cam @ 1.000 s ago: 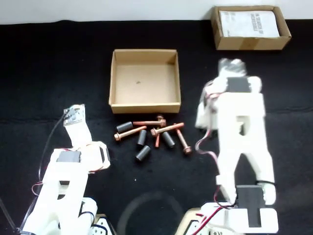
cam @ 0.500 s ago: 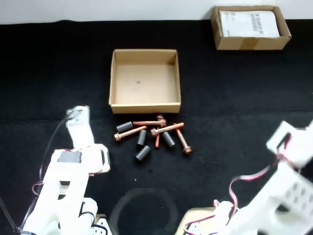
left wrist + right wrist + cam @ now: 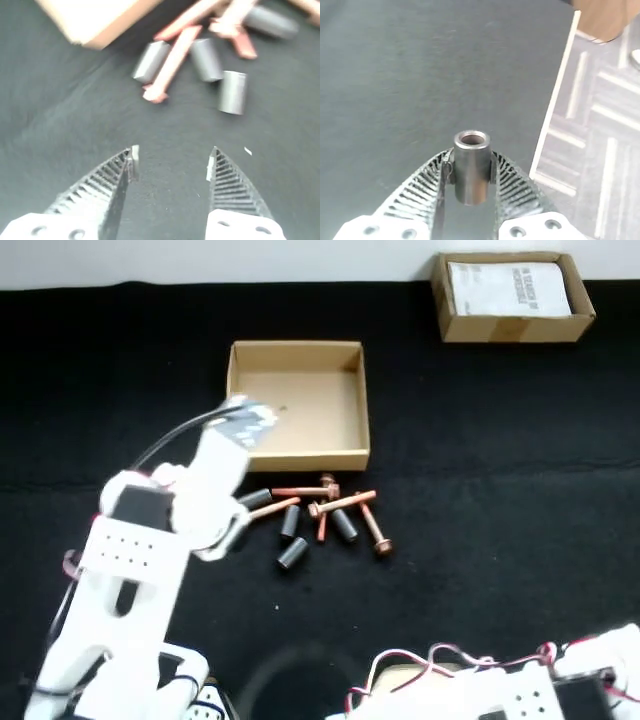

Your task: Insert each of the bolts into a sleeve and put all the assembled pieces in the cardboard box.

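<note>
Your right gripper [image 3: 472,156] is clamping a sleeve [image 3: 471,172]. Your left gripper [image 3: 172,160] is hanging open just short of the bolts [image 3: 342,503] piled mid-frame below the cardboard box [image 3: 297,457]. You should be squaring it across one shank, clear of the loose sleeves [image 3: 292,553].

The right claw [image 3: 471,156], white plastic with ribbed inner faces, pinches a sleeve [image 3: 471,172] of smooth grey metal with a dull sheen. Ahead of the left claw [image 3: 172,160], likewise white ribbed plastic, lie copper-toned metal bolts [image 3: 172,60] and a matt brown cardboard box [image 3: 95,20]. The surface [image 3: 420,60] beneath is matt black cloth.
</note>
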Robot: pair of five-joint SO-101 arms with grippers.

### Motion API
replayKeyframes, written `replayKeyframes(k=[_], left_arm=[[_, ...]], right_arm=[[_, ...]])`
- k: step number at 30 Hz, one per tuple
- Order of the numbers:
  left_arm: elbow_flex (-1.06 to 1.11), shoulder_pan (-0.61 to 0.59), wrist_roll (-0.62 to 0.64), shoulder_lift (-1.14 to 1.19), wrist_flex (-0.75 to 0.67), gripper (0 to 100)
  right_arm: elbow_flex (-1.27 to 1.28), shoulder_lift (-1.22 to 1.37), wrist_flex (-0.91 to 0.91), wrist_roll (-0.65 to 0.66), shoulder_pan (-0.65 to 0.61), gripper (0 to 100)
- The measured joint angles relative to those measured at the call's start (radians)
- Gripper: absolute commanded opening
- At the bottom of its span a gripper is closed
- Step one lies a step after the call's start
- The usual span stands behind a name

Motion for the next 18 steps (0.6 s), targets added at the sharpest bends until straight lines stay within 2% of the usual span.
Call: replayKeyframes(k=[5, 9, 13, 18], left_arm=[[-0.361, 0.226, -0.150, 0.247, 0.209, 23], [-0.585, 0.361, -0.301, 0.496, 0.288, 23], [-0.755, 0.427, -0.431, 0.752, 0.311, 23], [-1.003, 0.466, -0.500, 1.066, 0.313, 23]], right_arm=[[0.236, -0.206, -0.163, 0.041, 0.038, 0.8], [0.350, -0.368, -0.215, 0.060, 0.038, 0.8], [0.405, -0.405, -0.287, 0.063, 0.038, 0.8], [0.459, -0.411, -0.397, 0.066, 0.060, 0.8]])
